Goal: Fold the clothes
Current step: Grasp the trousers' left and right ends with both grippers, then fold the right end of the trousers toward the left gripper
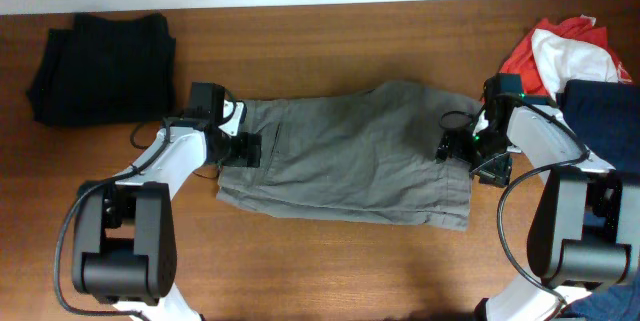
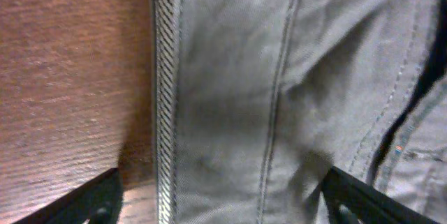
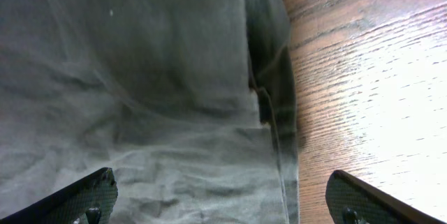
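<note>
Grey-olive shorts (image 1: 350,151) lie spread flat at the middle of the table (image 1: 320,261), your left gripper (image 1: 248,149) and right gripper (image 1: 452,147) poised over opposite ends, both jaws wide apart, seemingly placed to pinch the edges for a fold.

Shorts (image 1: 350,156) fill the middle of the table (image 1: 320,261), running left to right. Black pile (image 1: 100,66) blocks the far-left corner. Red-and-white piece (image 1: 560,46) and navy piece (image 1: 605,111) block the far-right corner and right edge. Bare wood runs along the far edge between the piles and along the middle of the near edge. Left gripper (image 1: 245,148) and right gripper (image 1: 455,146) occupy the shorts' ends.
</note>
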Controlling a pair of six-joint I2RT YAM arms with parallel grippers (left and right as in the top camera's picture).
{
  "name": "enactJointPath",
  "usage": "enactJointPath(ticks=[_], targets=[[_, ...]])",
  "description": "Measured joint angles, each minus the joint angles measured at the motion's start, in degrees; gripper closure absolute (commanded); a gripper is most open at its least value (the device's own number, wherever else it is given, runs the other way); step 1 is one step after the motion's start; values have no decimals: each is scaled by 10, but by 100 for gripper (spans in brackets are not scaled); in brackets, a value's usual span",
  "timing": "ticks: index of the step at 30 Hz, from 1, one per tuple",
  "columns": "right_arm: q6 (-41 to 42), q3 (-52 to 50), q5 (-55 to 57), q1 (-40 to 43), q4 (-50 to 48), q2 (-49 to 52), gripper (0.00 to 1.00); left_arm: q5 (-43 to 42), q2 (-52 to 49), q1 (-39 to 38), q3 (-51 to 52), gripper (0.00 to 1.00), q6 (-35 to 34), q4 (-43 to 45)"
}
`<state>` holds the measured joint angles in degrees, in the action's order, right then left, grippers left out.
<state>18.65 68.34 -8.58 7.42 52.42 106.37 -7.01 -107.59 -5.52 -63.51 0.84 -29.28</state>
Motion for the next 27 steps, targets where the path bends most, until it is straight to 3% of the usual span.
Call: enactJointPath(ticks=[1,2,5,8,12,16,18,19,20,22,25,27], targets=[[0,0,0,0,0,0,1,4,-9,0,-8,81,0,2],[0,0,-1,0,0,0,1,9,-15,1,-13,99,0,5],[0,0,-2,0,4,0,1,-8,-19,-4,-16,100,-5,8],[-17,1,-12,0,7,0,1,38,-19,2,-22,100,-74,-9],[-29,34,-26,0,15,0,1,117,-19,118,-31,99,-154,-59],[-30,42,-53,0,8,0,0,144,-19,150,-34,99,-163,-68],[-45,42,-83,-6,-12,0,7,154,-24,144,-44,99,-158,-81],[-56,43,-97,-20,-31,0,7,158,-26,142,-47,93,-156,-83],[-63,45,-102,-50,-54,0,7,162,-26,140,-47,47,-156,-83],[-66,48,-90,-118,-105,0,8,170,-27,139,-47,5,-151,-84],[-16,49,-30,-202,-125,0,7,214,-22,154,-50,1,-151,-98],[24,49,11,-212,-122,0,7,216,-21,155,-51,1,-150,-97]])
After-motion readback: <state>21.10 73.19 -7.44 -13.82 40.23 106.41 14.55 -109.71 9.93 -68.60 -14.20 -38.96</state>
